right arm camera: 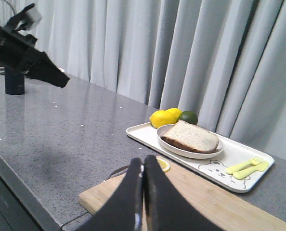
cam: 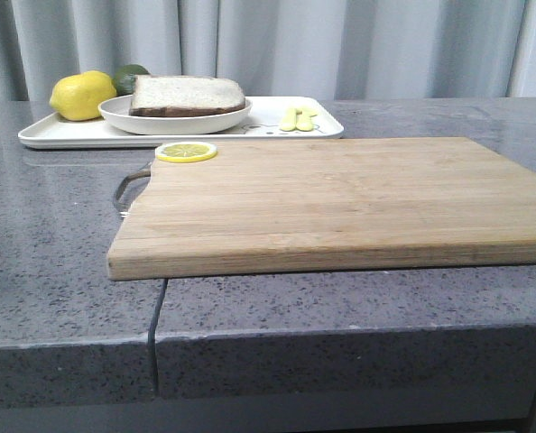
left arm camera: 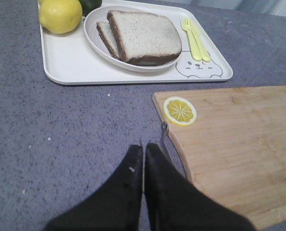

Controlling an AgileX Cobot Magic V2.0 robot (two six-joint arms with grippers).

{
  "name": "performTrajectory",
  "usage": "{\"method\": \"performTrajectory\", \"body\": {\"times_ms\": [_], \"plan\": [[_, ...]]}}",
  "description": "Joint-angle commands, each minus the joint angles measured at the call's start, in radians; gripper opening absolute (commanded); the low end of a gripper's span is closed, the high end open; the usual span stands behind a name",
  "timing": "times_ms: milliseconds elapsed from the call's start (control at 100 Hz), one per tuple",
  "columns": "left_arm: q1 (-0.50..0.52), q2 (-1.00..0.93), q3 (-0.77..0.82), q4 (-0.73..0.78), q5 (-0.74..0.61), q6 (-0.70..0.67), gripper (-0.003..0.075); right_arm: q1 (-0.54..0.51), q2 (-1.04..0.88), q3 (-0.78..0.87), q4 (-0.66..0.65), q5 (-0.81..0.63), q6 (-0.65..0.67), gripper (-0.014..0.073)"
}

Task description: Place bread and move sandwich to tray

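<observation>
While sandwich (left arm camera: 143, 36) sits on tray (left arm camera: 71, 62), both hands (left arm camera: 144, 150) (right arm camera: 143, 163) closed, empty.

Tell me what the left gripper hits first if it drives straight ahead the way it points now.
Probably bare counter. The left gripper, fingers shut, points just past the cutting board's metal handle; farther along lies the tray. Depth is unclear, so it might clip the handle.

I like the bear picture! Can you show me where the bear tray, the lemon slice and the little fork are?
tray (left arm camera: 71, 62), left wrist view, bare floor.
lemon slice (left arm camera: 180, 110), left wrist view, its middle.
fork (left arm camera: 191, 36), left wrist view, its handle.
</observation>
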Motion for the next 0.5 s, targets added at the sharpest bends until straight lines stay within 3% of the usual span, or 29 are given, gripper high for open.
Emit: {"method": "performTrajectory", "body": {"times_ms": [0,490], "plan": [[-0.007,-0.097,0.047,-0.028,-0.065,0.006,-0.0020,-0.018,-0.007,-0.005,0.014,-0.077,0.003,-0.0060],[-0.007,-0.539,0.344,-0.034,-0.050,0.004,-0.0020,-0.043,-0.134,0.132,0.007,-0.082,0.002,-0.0060]]}}
